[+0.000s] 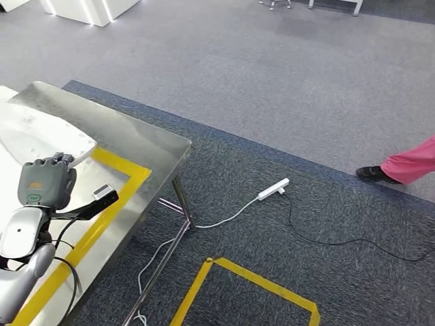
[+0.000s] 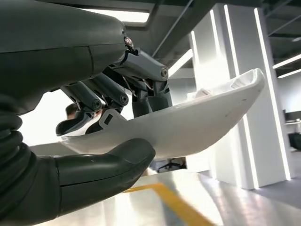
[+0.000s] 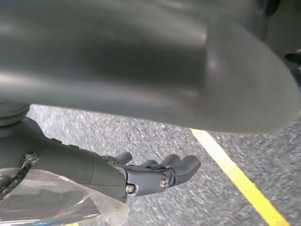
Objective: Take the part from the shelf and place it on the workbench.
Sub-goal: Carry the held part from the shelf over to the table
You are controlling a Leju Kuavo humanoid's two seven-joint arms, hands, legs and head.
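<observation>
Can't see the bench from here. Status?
Left hand grips the white part over the workbench. Right hand hangs empty, fingers apart. Nothing in the way.

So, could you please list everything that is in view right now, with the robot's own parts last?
white part: one, white, above the workbench, in the left hand's grip
workbench: one, bare steel with yellow tape, left of the head view
power strip: one, white, on the dark carpet with its cables
floor tape: one yellow outline, on the carpet by the workbench
person's leg: one, pink trousers, black shoe, far right
left hand: one, grey, holds the part
right hand: one, dark grey, over the carpet, fingers extended, holding nothing
</observation>
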